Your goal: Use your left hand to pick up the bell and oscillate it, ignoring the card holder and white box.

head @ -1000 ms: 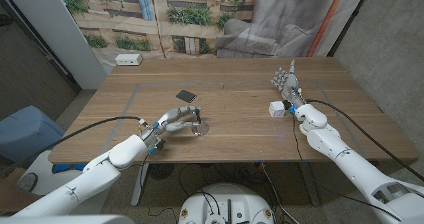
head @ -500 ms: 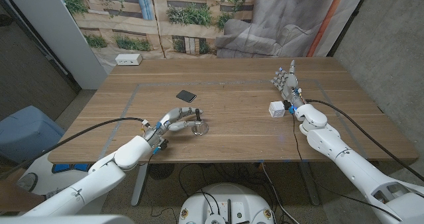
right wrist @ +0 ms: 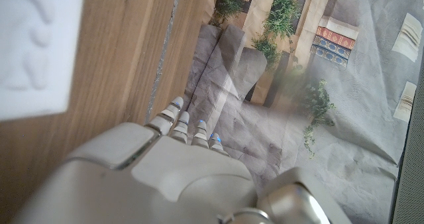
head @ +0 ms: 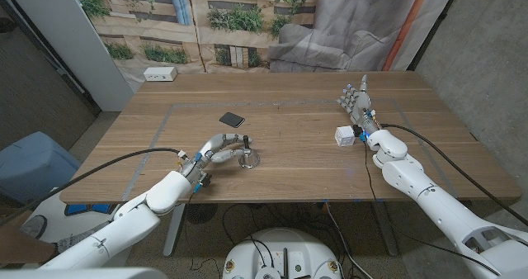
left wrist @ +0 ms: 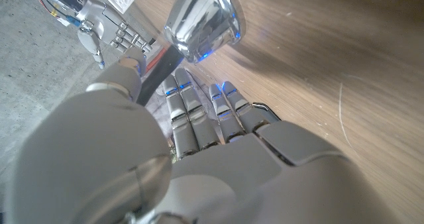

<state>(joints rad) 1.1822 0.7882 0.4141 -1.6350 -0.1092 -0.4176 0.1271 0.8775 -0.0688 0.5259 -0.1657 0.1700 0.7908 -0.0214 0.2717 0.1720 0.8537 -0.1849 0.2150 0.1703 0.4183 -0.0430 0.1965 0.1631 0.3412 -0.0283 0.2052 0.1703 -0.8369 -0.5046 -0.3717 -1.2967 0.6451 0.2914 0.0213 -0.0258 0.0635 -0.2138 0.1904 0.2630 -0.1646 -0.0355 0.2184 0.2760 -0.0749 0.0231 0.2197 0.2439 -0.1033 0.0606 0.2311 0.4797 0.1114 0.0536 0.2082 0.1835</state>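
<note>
The silver bell (head: 248, 158) with a black handle is near the table's front middle, upright, standing on the wood. My left hand (head: 218, 149) is closing around the handle from the left. In the left wrist view the shiny bell (left wrist: 202, 18) stands beyond my left hand (left wrist: 199, 151), its black handle (left wrist: 156, 78) running between thumb and fingers. My right hand (head: 356, 104) stands upright at the right with fingers apart and holds nothing. The white box (head: 346, 135) sits just in front of it, and shows as a white box (right wrist: 33, 45) beside my right hand (right wrist: 165, 164).
A black card holder (head: 232, 119) lies on the wooden table (head: 297, 122) behind the bell. A white power strip (head: 160, 74) rests at the far left corner. A backdrop and grey cloth hang behind the table.
The bell has stayed upright on the table. The left forearm shifted slightly. The right hand has not moved.
</note>
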